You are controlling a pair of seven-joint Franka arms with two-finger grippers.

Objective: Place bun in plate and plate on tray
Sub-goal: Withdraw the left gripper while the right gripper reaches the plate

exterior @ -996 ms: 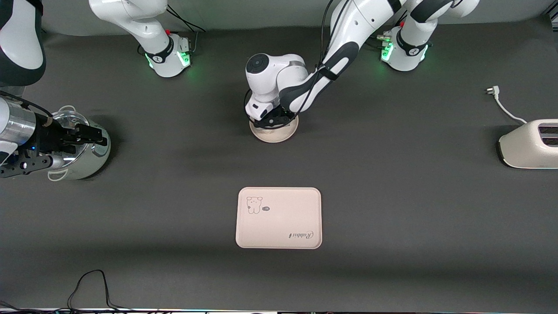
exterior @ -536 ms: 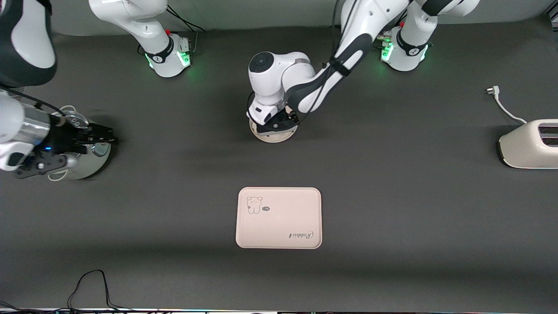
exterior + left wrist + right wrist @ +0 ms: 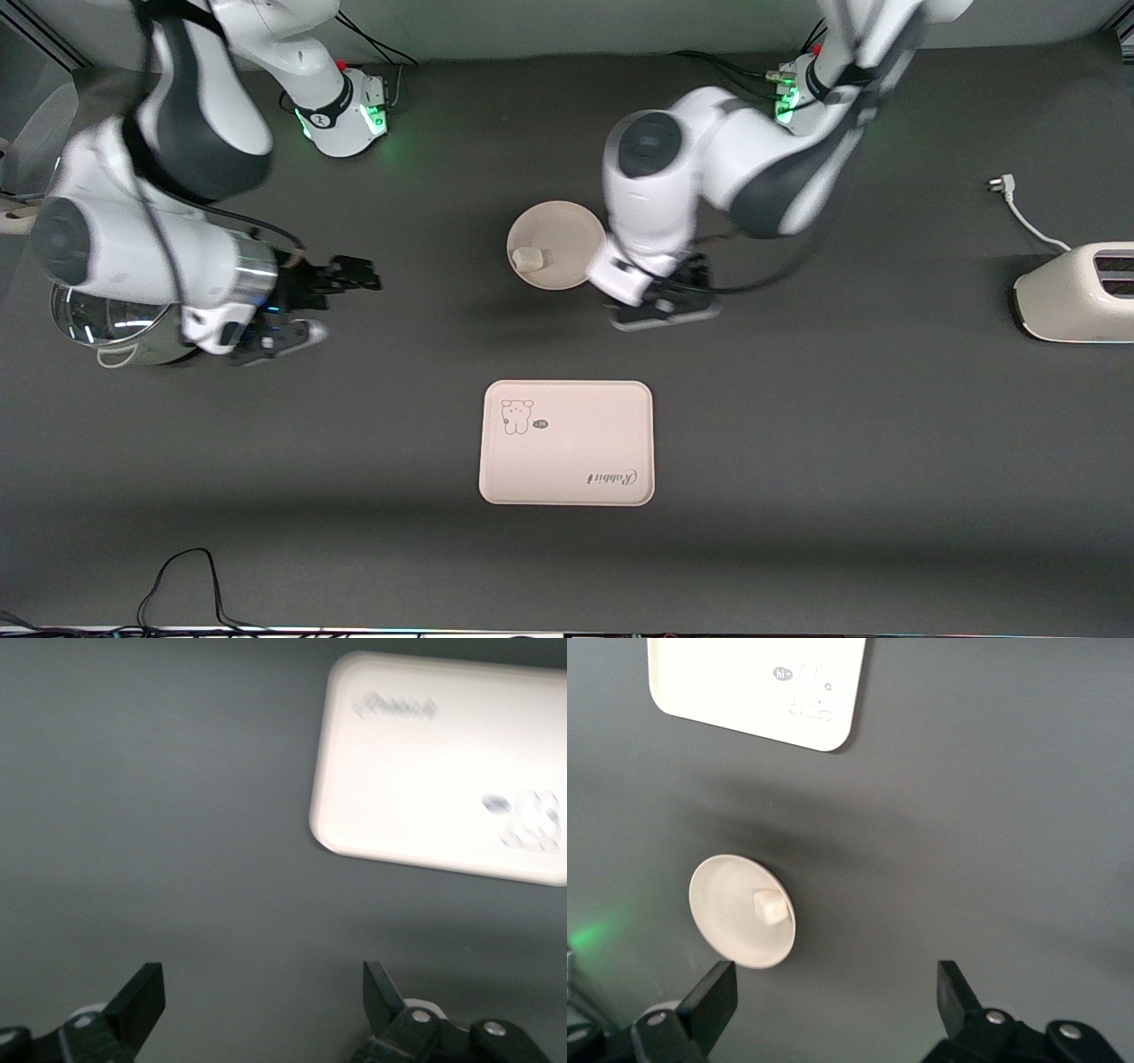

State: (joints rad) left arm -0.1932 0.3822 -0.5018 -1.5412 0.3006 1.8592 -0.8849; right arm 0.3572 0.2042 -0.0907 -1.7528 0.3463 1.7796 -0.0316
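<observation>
The round cream plate (image 3: 567, 232) lies mid-table, and the small off-white bun (image 3: 527, 259) rests in it near the rim. The tray (image 3: 567, 443), with its bear drawing, lies nearer to the front camera than the plate. My left gripper (image 3: 671, 306) hangs over bare table beside the plate, toward the left arm's end. It is open (image 3: 263, 997) and empty, and the left wrist view shows the tray (image 3: 425, 771). My right gripper (image 3: 365, 282) is open (image 3: 833, 1001) over bare table between the pot and the plate. The right wrist view shows the plate (image 3: 726, 912), the bun (image 3: 769, 905) and the tray (image 3: 735, 682).
A steel pot with a glass lid (image 3: 106, 332) stands at the right arm's end, partly under that arm. A white toaster (image 3: 1076, 294) with its cord (image 3: 1023, 217) sits at the left arm's end. A black cable (image 3: 182, 576) loops at the table's front edge.
The left gripper has come off the plate and swung toward the left arm's end, uncovering the bun in the plate. The right gripper has moved from the pot toward the middle.
</observation>
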